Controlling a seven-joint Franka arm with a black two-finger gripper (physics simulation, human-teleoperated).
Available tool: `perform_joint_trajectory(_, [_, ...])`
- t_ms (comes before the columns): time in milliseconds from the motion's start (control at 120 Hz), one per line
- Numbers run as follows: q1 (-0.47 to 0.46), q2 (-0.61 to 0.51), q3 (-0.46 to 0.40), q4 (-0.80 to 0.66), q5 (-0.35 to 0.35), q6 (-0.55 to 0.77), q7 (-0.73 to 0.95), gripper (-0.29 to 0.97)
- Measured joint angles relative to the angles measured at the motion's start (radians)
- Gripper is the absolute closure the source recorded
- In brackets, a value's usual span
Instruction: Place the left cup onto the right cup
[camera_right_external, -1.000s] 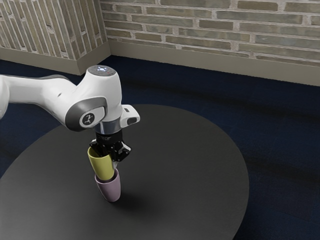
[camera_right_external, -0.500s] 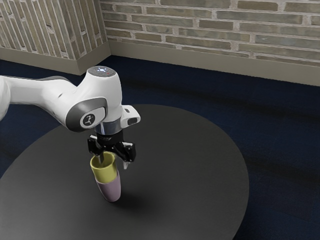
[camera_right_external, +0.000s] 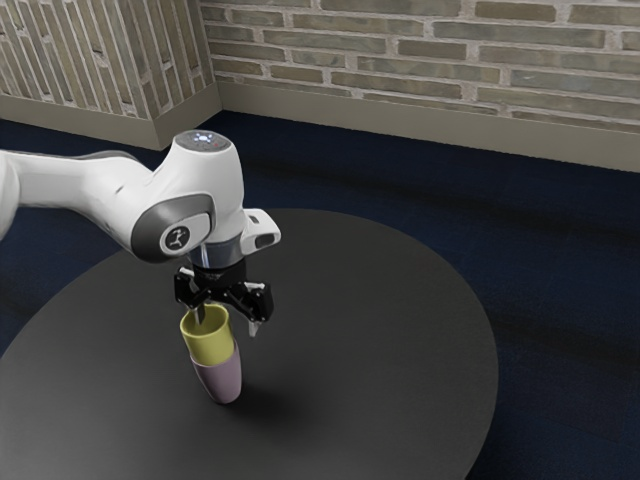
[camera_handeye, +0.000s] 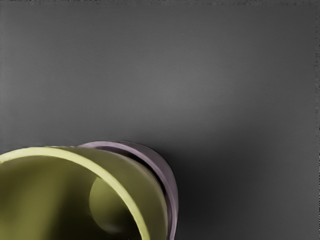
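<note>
An olive-yellow cup (camera_right_external: 208, 343) sits nested inside a mauve cup (camera_right_external: 222, 380) on the round black table (camera_right_external: 380, 320); the stack leans a little toward the exterior view's left. My gripper (camera_right_external: 229, 322) hangs open just above the yellow cup's rim, one finger over its mouth and the other outside the wall on the exterior view's right. Close under my hand in the wrist view are the yellow cup's (camera_handeye: 60, 190) open mouth and inner bottom, with the mauve cup's rim (camera_handeye: 162, 172) curving around it.
The table's edge runs along the exterior view's right side, with dark blue carpet (camera_right_external: 540, 230) beyond. A brick wall (camera_right_external: 420, 50) stands at the back. Bare tabletop (camera_handeye: 200, 75) spreads beyond the stack.
My fingers have spread apart and let go of the yellow cup. It has dropped deeper into the mauve cup and stands straighter. In the last half second my hand barely rose.
</note>
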Motion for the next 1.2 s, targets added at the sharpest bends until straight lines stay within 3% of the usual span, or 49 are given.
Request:
perform_joint_trajectory(758, [-0.001, -0.051, -0.097, 0.161, 0.000, -0.179, -0.050, 0.00])
perform_joint_trajectory(1200, [0.001, -0.044, -0.044, 0.344, 0.005, -0.310, -0.044, 0.00])
